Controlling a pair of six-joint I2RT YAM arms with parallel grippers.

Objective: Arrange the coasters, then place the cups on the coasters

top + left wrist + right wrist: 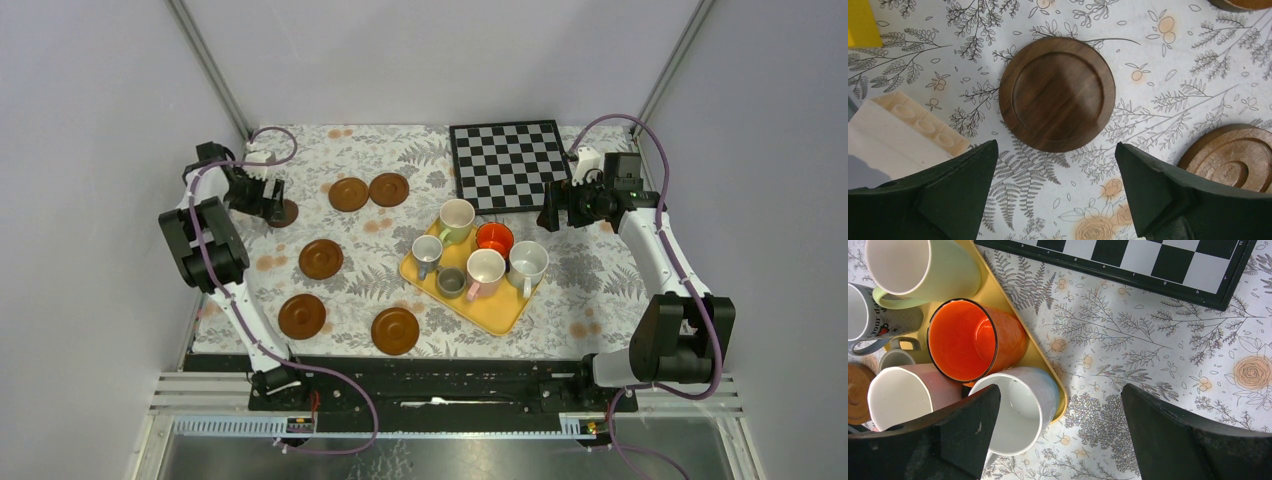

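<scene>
Floral table [300,150] splits by reach: chessboard [508,163] sits far right, unused. Yellow tray [497,318] centre-right keeps all six cups [485,270] bunched together, none on a disc yet. Right gripper [550,212] hangs beside the tray's far edge, jaws fully spread, nothing held, likely staged for the first cup. Six coasters [321,259] lie loose over the left half, not neatly arranged. Left gripper [268,200] is low at far left, spread wide and empty, with one coaster [1057,94] just ahead of its fingers [948,185], probably the next pick
</scene>
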